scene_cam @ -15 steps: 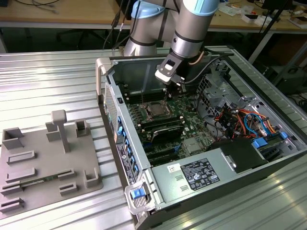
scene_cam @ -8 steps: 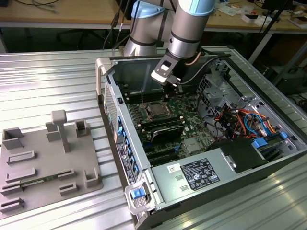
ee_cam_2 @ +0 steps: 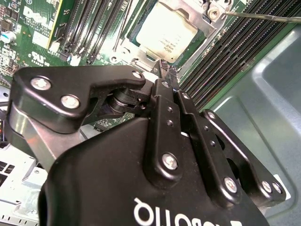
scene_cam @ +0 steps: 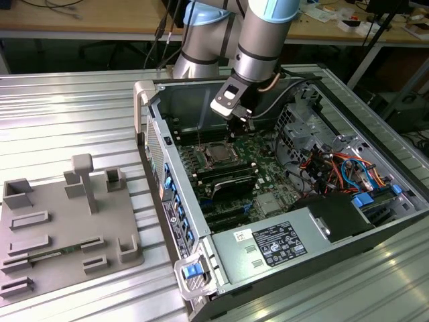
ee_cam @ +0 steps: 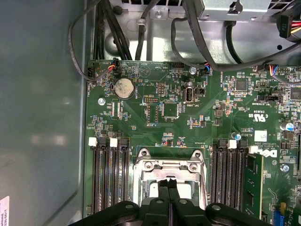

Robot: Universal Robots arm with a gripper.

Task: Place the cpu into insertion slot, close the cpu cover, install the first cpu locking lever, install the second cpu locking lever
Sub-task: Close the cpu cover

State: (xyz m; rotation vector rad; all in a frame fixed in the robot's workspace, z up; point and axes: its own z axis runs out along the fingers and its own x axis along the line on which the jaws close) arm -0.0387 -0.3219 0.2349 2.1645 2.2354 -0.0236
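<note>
Tool (ee_cam_2: 168,75) fingers pressed together, nothing between them, tips hanging just above the near edge of the insertion slot (ee_cam: 169,176) in both wrist views. Exterior view: arm reaches down into open PC case (scene_cam: 395,221) lying on its side on ribbed metal surface (scene_cam: 80,114), tool (scene_cam: 239,127) over the green motherboard (scene_cam: 268,154), close to the socket.

Cpu (ee_cam_2: 164,30) sits in the slot, silvery top facing up. Cpu cover (ee_cam_2: 200,19) looks laid flat around it, chip showing through the window; same frame seen in first wrist view (ee_cam: 169,165). Thin metal locking lever (ee_cam_2: 263,18) runs off from a socket corner; cannot tell if latched.

Black memory slots (ee_cam: 110,174) flank the socket on both sides. Coin battery (ee_cam: 123,87) well apart from the socket on the board. Power supply (scene_cam: 268,245) at near end of case. Grey fixture tray (scene_cam: 67,228) on the surface at the exterior view's left, apart from the case.
</note>
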